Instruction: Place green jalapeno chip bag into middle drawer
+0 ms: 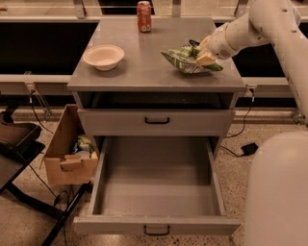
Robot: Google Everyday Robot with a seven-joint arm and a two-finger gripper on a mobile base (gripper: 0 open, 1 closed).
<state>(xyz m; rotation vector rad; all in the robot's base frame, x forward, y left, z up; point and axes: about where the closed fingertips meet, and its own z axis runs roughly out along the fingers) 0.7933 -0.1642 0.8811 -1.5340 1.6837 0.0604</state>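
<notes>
Looking down on a grey cabinet (144,72) with its middle drawer (159,192) pulled wide open, black handle nearest the camera, and a cardboard box (65,144) on the floor left of it. Up over the right side of the cabinet top, seeing the green chip bag (183,58) pinched at its right end by the gripper (204,54), clamped tight on the foil. Further left a bowl (103,56), at the back a red can (144,9).

The green jalapeno chip bag (183,57) is being partly covered by the gripper (206,54) clamped on it at the right of the cabinet top (144,72). The arm (269,24) is being cropped by the right edge.
</notes>
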